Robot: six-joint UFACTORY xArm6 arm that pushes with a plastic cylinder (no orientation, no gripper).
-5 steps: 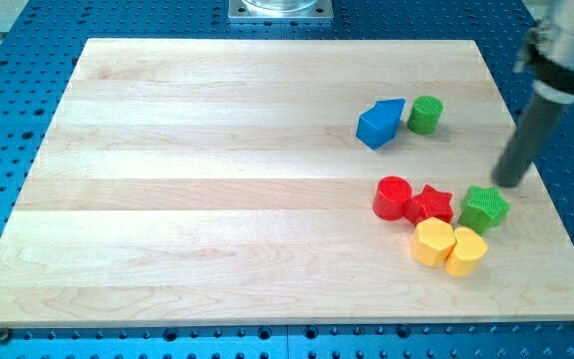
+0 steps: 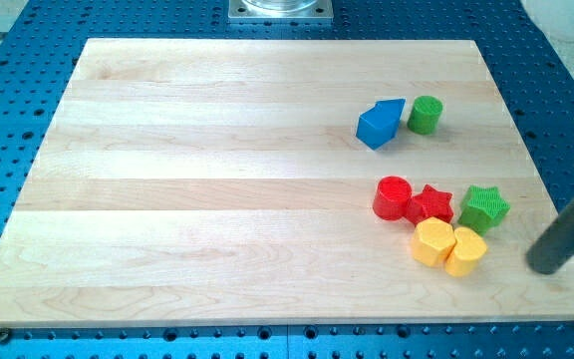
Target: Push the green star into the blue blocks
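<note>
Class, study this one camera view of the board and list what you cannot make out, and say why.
- The arm above my tip: cut off by the view's right edge.
- The blue blocks: touching, so how many there are is unclear.
- The yellow blocks: pressed together, exact shapes too small to tell.
- The metal base: cropped by the view's top.

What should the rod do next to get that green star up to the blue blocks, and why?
Probably slide my tip toward the view's left, under the green star, then push up and left. The blue blocks lie toward the view's upper left of the star, and my tip sits to its lower right, apart from it. The red star stands right beside it.
</note>
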